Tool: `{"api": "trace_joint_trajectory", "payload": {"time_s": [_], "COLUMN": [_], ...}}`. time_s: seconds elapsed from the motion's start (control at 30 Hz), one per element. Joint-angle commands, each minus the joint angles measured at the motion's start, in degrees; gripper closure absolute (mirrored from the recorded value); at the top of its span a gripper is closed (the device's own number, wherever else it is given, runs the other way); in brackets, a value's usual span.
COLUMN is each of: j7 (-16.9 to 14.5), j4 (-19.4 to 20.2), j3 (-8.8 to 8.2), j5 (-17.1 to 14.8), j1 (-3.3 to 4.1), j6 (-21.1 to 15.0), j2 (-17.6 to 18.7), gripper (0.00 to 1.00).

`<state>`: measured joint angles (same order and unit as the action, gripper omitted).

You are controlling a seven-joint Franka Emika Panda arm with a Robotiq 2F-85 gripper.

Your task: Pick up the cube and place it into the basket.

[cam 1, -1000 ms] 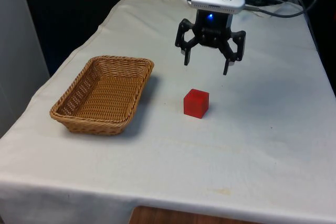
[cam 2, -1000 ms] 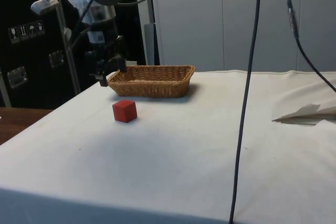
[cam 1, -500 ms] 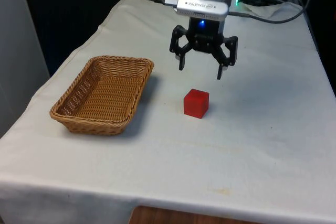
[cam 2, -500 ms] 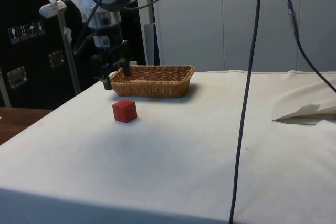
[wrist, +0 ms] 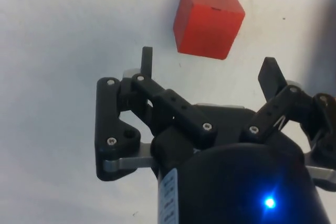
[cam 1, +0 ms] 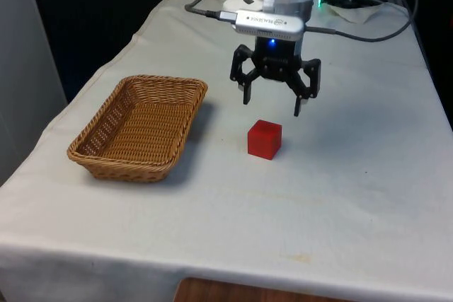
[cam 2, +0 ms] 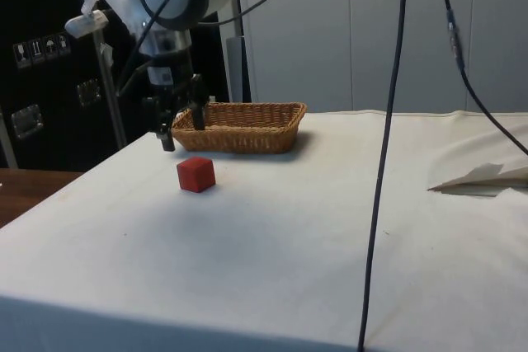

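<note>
Hanging above the table (cam 1: 368, 196), the gripper (cam 1: 272, 107) has its fingers spread wide with nothing between them. In the side view the gripper (cam 2: 181, 131) partly covers the near corner of the basket (cam 2: 239, 126) behind it, so how far apart they stand cannot be read there. In the wrist view the gripper (wrist: 210, 72) body hides the cloth beneath it, and one fingertip (wrist: 147, 61) looks thin and edge-on.

Surface: white cloth over the table, lightly creased, a few faint marks. Black curtains lie beyond the far end; the side view has dark cabinets and pale panels behind, with two black cables (cam 2: 384, 146) hanging in front and a folded sheet of paper (cam 2: 487, 177) lying on the cloth well away from the gripper.

Red cube (cam 1: 265, 138) sits on the cloth just below and slightly forward of the open fingers, not touching them. In the wrist view the cube (wrist: 208, 19) lies just beyond the fingertips, roughly centred on the gap. The wicker basket (cam 1: 106, 153) stands empty, off to the side of the gripper at the front view's left, apart from the cube.
</note>
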<state>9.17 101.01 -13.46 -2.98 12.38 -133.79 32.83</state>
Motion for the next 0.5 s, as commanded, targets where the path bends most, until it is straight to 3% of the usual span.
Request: {"api": "trace_joint_trajectory", "payload": {"time_s": [0.0,0.07,0.1,0.13,0.33,0.37,0.4,0.47], "j7": [-0.63,-0.69,-0.23,-0.74,-1.32,-0.69,-1.38,-1.60], "j4": [0.23,0.23,0.00,0.23,0.17,0.06,0.17,0.17], "j3": [0.52,0.52,0.06,0.57,0.63,0.06,0.63,0.63], "j5": [-0.92,-1.09,-0.46,-1.26,-2.52,-1.78,-2.69,-3.04], "j1": [-0.40,-0.40,0.00,-0.40,-0.52,0.00,-0.52,-0.46], "j6": [-0.97,-1.15,-0.52,-1.38,-2.29,-1.55,-2.41,-2.69], "j2": [0.17,0.29,0.40,0.52,1.55,1.55,1.72,1.95], "gripper": [0.00,0.00,0.00,0.00,0.00,0.00,0.00,0.00]}}
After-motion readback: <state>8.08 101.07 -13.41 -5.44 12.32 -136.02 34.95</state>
